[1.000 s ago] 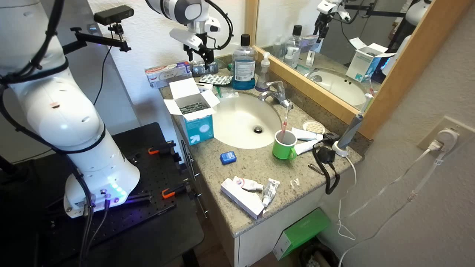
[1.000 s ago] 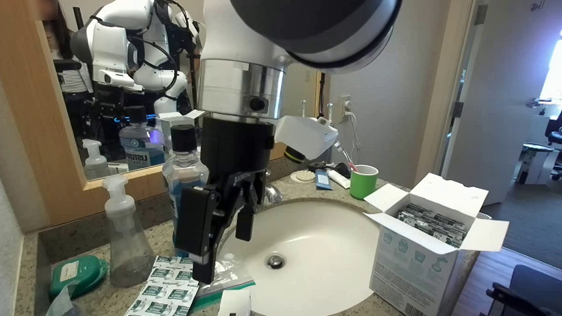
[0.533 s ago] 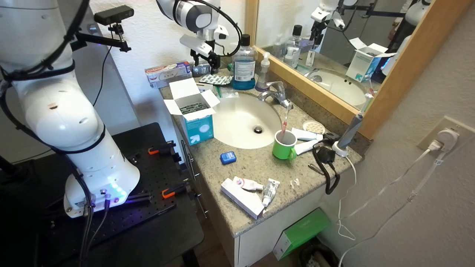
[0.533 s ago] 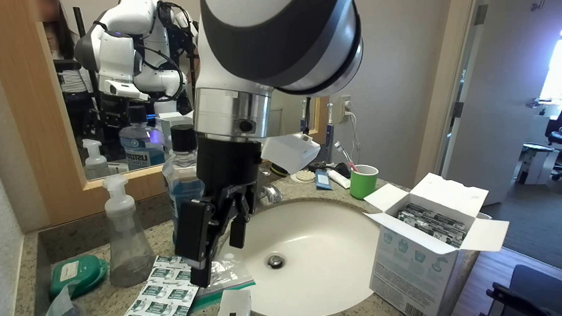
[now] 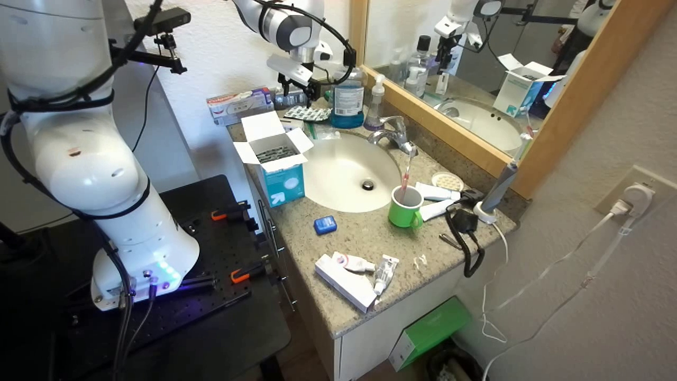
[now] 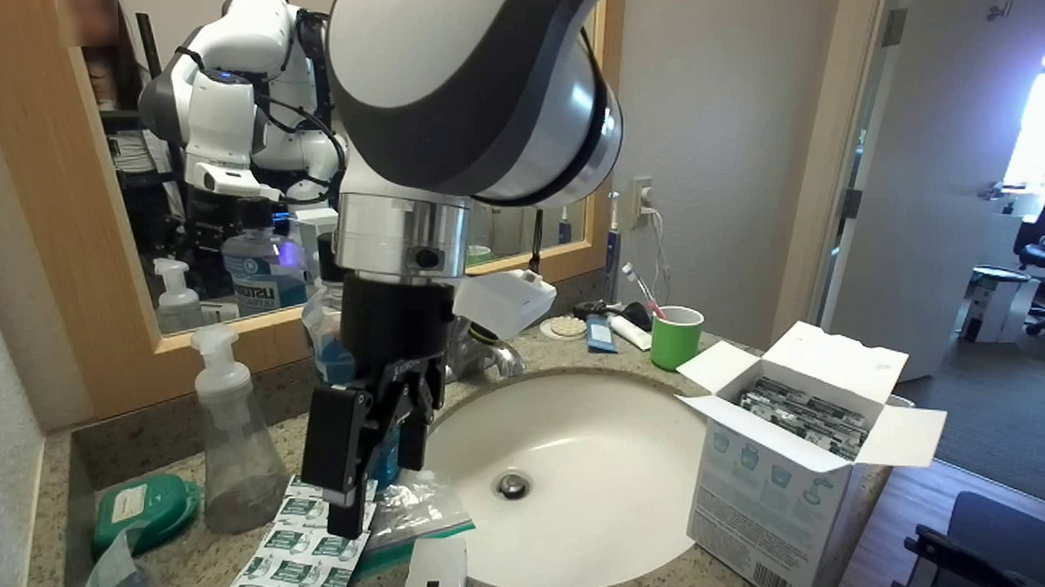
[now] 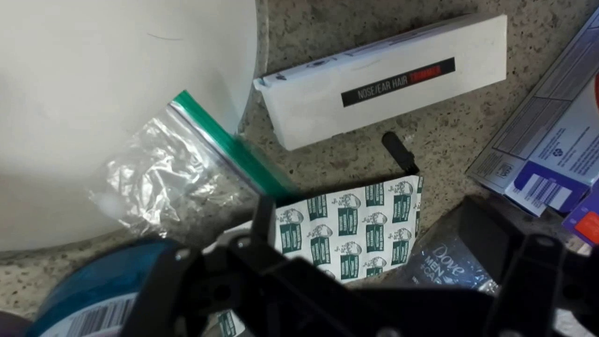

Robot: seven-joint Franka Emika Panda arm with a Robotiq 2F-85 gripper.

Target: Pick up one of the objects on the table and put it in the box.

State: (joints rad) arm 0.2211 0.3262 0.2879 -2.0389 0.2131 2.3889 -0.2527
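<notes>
The box is a teal-and-white carton [image 5: 285,186] with open flaps and packets inside, standing beside the sink; it also shows in an exterior view [image 6: 769,502]. The table is the speckled counter [image 5: 359,238]. My gripper [image 5: 300,91] is open and empty, above the counter's far end near the mouthwash; it also shows in an exterior view [image 6: 380,492]. In the wrist view its spread fingers [image 7: 369,217] have a white-and-green blister sheet [image 7: 348,234] below and between them. A white trimmer box [image 7: 383,84] and a clear zip bag [image 7: 159,173] lie close by.
Mouthwash bottle [image 5: 348,100], soap pump [image 6: 232,434] and faucet [image 5: 391,132] stand near the gripper. A green soap case [image 6: 143,513], a Dove package [image 7: 440,264] and a toothpaste box [image 5: 240,105] are close. A green mug [image 5: 404,209] stands across the sink [image 5: 349,169].
My gripper has moved right and down in an exterior view, and left in the opposite exterior picture, staying open. The objects on the counter have not moved.
</notes>
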